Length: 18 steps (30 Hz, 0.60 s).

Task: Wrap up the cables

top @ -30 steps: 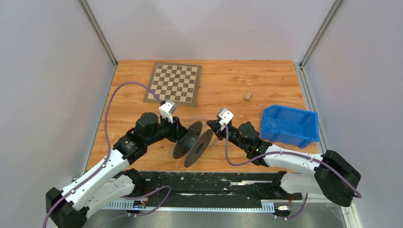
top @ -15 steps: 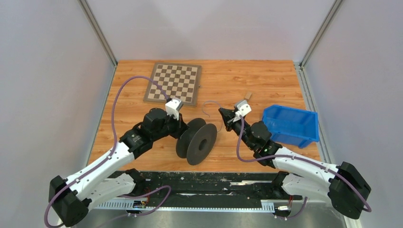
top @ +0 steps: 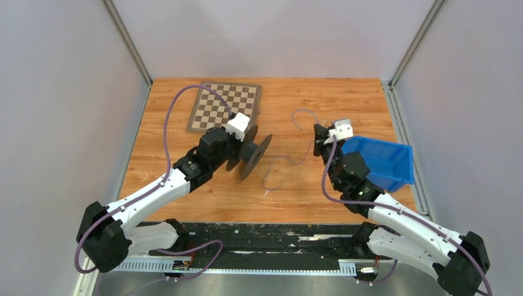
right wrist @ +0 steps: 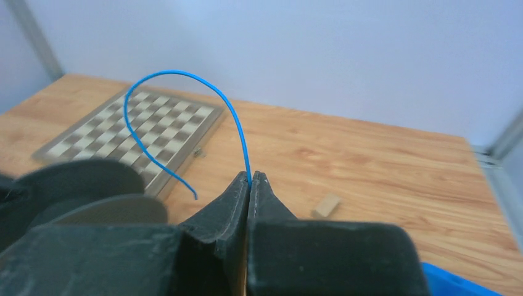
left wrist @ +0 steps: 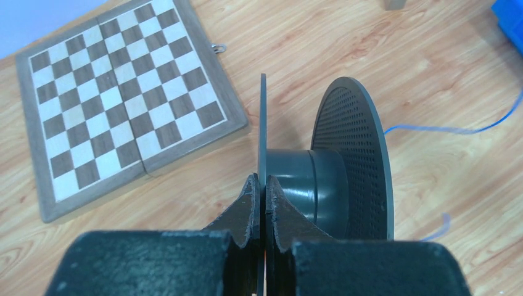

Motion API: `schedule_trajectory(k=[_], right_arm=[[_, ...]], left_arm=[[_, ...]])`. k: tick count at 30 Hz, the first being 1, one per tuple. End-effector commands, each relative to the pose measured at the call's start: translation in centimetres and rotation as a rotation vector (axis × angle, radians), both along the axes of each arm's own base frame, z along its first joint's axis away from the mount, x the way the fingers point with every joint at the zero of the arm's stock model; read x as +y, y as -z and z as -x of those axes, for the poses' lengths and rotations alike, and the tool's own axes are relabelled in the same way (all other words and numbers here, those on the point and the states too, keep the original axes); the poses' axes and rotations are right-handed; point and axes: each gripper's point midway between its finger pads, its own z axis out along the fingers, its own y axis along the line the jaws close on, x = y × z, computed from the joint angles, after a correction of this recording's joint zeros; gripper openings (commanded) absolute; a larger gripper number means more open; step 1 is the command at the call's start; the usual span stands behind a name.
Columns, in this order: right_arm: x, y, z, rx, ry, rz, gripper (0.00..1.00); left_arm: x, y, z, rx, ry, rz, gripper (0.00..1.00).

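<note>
Chessboard [top: 225, 108] lies flat at the far left of the worktop [top: 345, 98], just beyond the spool and not part of the operation. To its right, the left claw [left wrist: 261, 180] is clenched on the thin near flange of the black spool [left wrist: 330, 179] and holds it tilted with the hub roughly horizontal. The hub appears bare in the left wrist view. The cable [right wrist: 169, 71], a very thin blue wire, trails in loose bends across the worktop between the spool and the right arm. Whether its near end is anchored to the hub cannot be told. Further right, the right claw [right wrist: 250, 179] is pinched shut on the cable near its free end, which arcs upward and curls back from the tips. A small wooden block [right wrist: 325, 205] lies beyond it, and the blue bin [top: 373, 176] sits at the far right, close to the right arm. The step in hand appears to be laying the cable onto the hub. To do it well:

- Hold the flange grip firm so the spool does not swing.
- Take up slack gently before winding.
- Guide the wire between the two flanges, not over a rim.
- Apply light tension only, since so thin a wire is likely to slip from the tips or kink.
</note>
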Motion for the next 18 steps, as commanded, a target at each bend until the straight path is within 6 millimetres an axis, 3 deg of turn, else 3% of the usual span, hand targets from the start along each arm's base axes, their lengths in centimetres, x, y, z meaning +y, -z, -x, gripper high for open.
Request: schedule_trajectory(k=[1, 4, 7, 9, 14, 18], right_arm=[[-6.8, -6.9, 0.4, -0.088, 0.269, -0.004, 0.0], [-9.0, -11.8, 0.8, -0.188, 0.312, -0.004, 0.0], [-8.6, -14.1, 0.3, -0.262, 0.234, -0.003, 0.0], [-6.6, -13.3, 0.1, -0.253, 0.131, 0.004, 0.0], [-0.5, -8.0, 0.9, -0.221, -0.189, 0.001, 0.0], [1.6, -5.6, 1.2, -0.204, -0.297, -0.012, 0.0]], left_arm=[[-0.2, -4.1, -1.1, -0.131, -0.008, 0.038, 0.0], [-0.3, -4.2, -1.0, -0.119, -0.003, 0.048, 0.0], [-0.6, -4.1, -0.7, -0.097, 0.007, 0.075, 0.0], [-1.1, -3.7, -0.4, -0.064, 0.02, 0.098, 0.0], [-1.8, -2.1, 0.4, 0.004, 0.044, 0.135, 0.1], [-2.0, -1.1, 0.8, 0.045, 0.048, 0.138, 0.16]])
